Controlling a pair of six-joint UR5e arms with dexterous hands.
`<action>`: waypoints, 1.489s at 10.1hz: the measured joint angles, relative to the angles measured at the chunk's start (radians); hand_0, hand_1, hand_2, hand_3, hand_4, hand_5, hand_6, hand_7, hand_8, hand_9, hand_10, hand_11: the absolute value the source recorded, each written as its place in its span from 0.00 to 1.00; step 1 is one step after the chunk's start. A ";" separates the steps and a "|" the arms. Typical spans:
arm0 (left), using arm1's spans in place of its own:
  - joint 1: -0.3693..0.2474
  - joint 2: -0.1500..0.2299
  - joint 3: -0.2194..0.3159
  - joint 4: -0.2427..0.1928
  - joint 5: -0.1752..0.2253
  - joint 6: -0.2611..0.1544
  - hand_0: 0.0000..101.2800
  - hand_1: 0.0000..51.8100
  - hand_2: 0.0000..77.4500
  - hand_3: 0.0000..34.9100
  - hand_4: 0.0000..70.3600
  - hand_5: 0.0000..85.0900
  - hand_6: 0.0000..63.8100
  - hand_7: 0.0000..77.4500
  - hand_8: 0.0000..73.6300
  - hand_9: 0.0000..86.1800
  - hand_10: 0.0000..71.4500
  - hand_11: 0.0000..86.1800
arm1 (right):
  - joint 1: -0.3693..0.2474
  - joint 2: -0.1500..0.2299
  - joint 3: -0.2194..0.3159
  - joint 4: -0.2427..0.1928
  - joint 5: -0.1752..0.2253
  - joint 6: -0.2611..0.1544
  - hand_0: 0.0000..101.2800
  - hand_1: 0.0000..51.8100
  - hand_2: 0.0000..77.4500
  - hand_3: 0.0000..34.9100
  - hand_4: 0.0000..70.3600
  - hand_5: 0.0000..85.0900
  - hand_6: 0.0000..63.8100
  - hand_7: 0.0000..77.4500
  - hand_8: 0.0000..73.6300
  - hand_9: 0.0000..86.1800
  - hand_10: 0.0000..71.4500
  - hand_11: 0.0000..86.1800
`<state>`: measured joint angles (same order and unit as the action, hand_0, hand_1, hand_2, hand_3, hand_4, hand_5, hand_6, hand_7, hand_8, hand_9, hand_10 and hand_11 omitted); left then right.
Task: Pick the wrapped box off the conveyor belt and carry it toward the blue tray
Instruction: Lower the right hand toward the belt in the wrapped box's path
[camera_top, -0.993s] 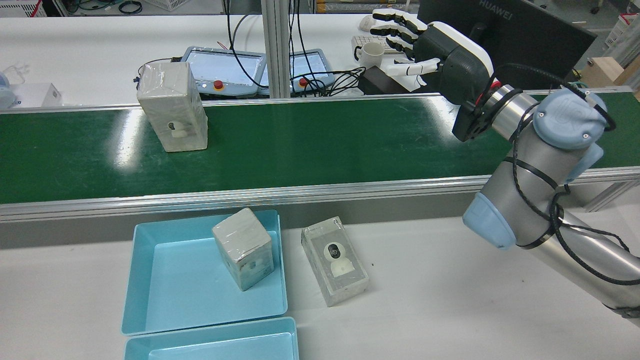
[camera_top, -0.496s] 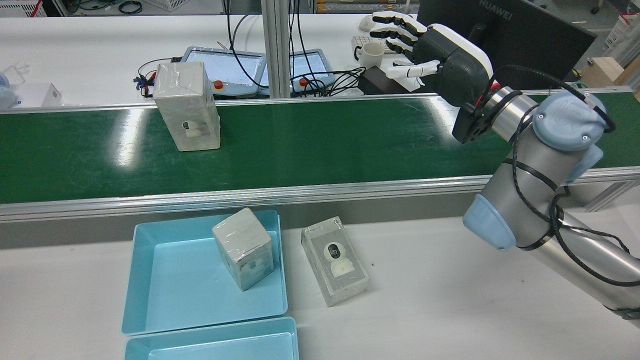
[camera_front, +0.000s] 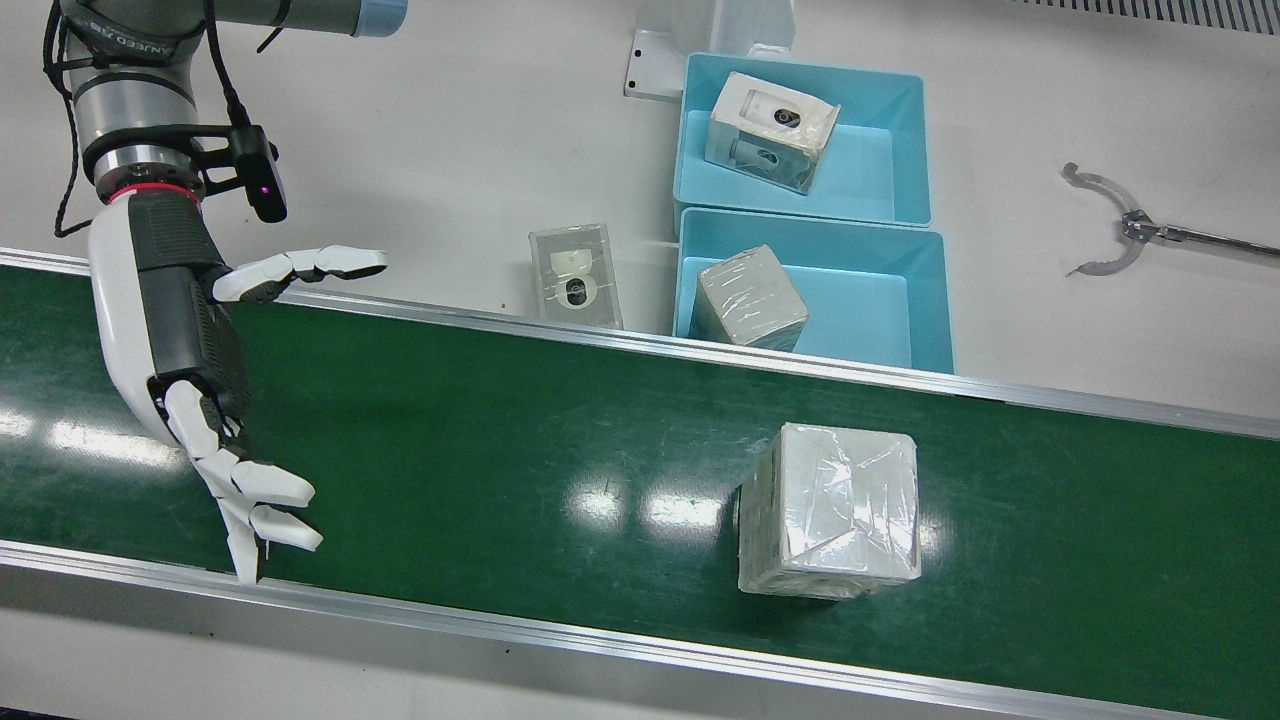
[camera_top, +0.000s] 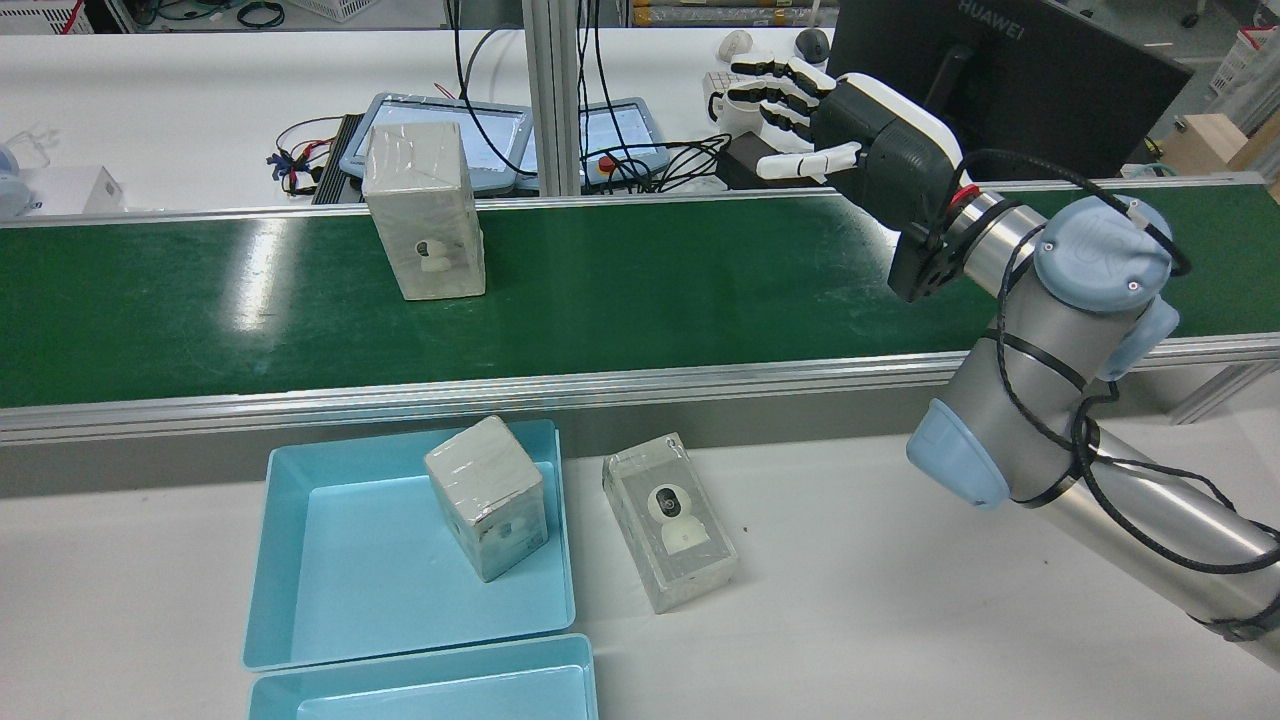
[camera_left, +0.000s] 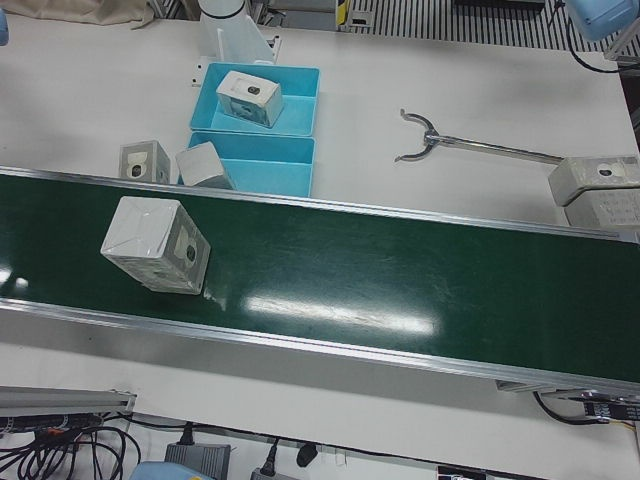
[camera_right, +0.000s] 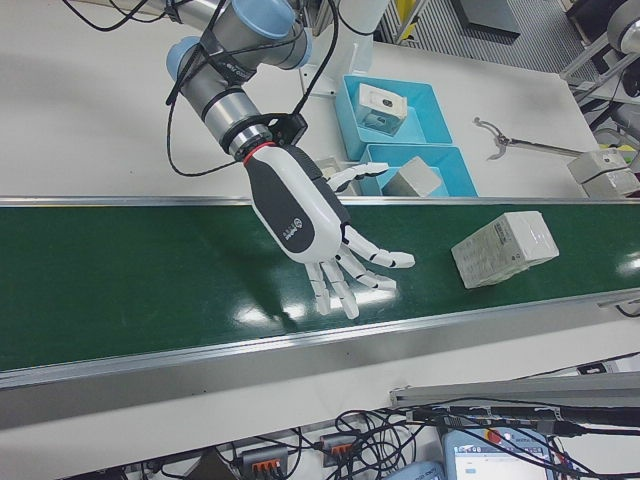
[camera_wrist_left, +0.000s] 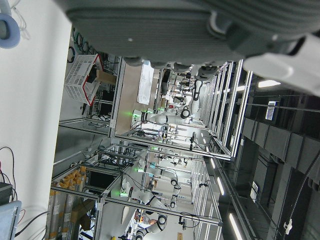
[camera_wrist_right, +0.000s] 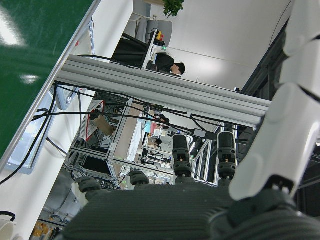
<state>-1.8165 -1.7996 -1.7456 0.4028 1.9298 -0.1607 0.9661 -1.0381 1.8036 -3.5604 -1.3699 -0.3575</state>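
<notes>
A wrapped white box stands upright on the green conveyor belt. It also shows in the front view, the left-front view and the right-front view. My right hand is open with its fingers spread. It hovers over the belt's far edge, well to the right of the box in the rear view, and touches nothing. It also shows in the front view and the right-front view. The blue tray lies on the white table before the belt. My left hand does not show in the rear view.
A wrapped box stands in the blue tray and another lies beside it. A second blue tray holds a box. A grabber tool lies on the table. Teach pendants, cables and a monitor stand behind the belt.
The box on the belt has moved right in the rear view, closer to my right hand. My right hand has shifted slightly left and lower, still open.
</notes>
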 joint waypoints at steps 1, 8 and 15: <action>0.000 0.000 0.000 0.000 0.000 0.000 0.00 0.00 0.01 0.00 0.01 0.01 0.00 0.01 0.01 0.01 0.01 0.00 | -0.003 0.007 -0.010 0.000 0.000 0.000 0.39 0.18 0.19 0.86 0.09 0.28 0.00 0.27 0.01 0.04 0.02 0.03; 0.000 0.000 0.000 0.000 0.000 0.000 0.00 0.00 0.01 0.00 0.01 0.01 0.00 0.01 0.01 0.00 0.01 0.00 | -0.011 0.044 -0.054 0.001 0.007 0.001 0.39 0.18 0.19 0.86 0.07 0.29 0.00 0.28 0.01 0.04 0.02 0.03; 0.000 0.000 0.000 0.000 0.000 0.000 0.00 0.00 0.01 0.00 0.01 0.01 0.00 0.01 0.01 0.00 0.01 0.00 | -0.033 0.062 -0.092 0.007 0.014 0.001 0.39 0.18 0.19 0.86 0.07 0.29 0.00 0.28 0.01 0.04 0.02 0.03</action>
<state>-1.8165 -1.7996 -1.7456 0.4028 1.9298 -0.1607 0.9330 -0.9757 1.7114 -3.5533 -1.3557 -0.3569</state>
